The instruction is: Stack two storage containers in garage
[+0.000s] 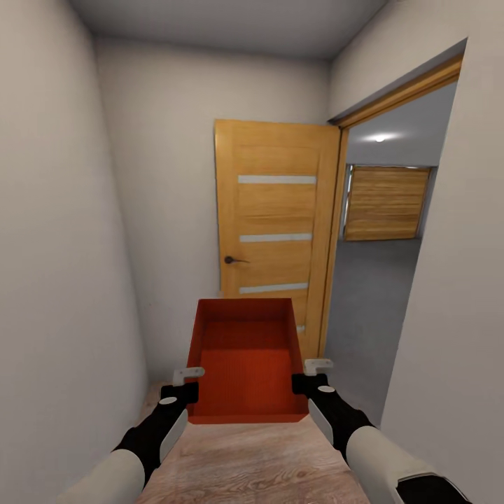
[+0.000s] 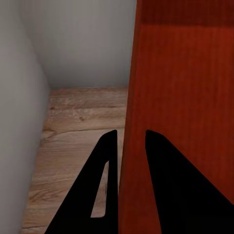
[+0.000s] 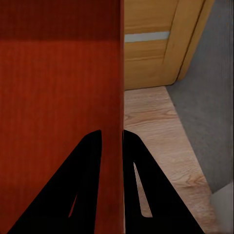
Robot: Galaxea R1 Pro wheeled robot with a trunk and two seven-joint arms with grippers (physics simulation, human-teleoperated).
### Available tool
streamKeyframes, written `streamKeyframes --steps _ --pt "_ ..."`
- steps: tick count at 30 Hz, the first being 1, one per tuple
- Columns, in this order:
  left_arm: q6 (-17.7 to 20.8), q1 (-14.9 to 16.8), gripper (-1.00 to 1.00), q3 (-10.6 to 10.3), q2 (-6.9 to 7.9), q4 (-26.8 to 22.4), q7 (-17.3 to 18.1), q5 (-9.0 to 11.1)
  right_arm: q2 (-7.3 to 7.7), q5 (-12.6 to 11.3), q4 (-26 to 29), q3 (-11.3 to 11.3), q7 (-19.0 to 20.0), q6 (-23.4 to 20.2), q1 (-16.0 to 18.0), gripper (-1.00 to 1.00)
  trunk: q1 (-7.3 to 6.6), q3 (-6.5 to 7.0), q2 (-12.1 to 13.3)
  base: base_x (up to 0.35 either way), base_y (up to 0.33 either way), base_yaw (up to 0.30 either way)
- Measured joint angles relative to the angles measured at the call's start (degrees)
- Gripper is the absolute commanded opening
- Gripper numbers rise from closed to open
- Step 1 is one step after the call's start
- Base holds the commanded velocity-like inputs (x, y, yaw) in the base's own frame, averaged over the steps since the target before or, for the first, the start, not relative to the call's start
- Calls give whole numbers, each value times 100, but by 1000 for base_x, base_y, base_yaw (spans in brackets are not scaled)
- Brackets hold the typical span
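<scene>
The orange box (image 1: 246, 364) hangs above the wood floor (image 1: 252, 462), left gripper (image 1: 186, 380) and right gripper (image 1: 312, 372) each pinching a side wall, before an open wooden door (image 1: 274, 224) and grey-floored room (image 1: 367, 308)

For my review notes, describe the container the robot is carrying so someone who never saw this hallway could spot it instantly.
Start at the open wooden door with pale horizontal strips at the end of the narrow white corridor. Just in front of it, above the wood-plank floor, hangs the storage container, its side walls pinched by the left gripper and the right gripper. It is an orange-red, open-top rectangular box.
</scene>
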State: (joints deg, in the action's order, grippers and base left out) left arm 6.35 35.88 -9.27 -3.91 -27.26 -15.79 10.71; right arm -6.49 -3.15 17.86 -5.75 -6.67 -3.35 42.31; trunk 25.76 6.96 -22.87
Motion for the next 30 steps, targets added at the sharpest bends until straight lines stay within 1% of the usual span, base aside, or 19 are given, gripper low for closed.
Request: streamKeyframes --steps 30 --pt "1 -1 -100 0 -1 -1 -1 -1 0 0 0 1 -1 0 -1 -100 0 0 0 0 0 -243"
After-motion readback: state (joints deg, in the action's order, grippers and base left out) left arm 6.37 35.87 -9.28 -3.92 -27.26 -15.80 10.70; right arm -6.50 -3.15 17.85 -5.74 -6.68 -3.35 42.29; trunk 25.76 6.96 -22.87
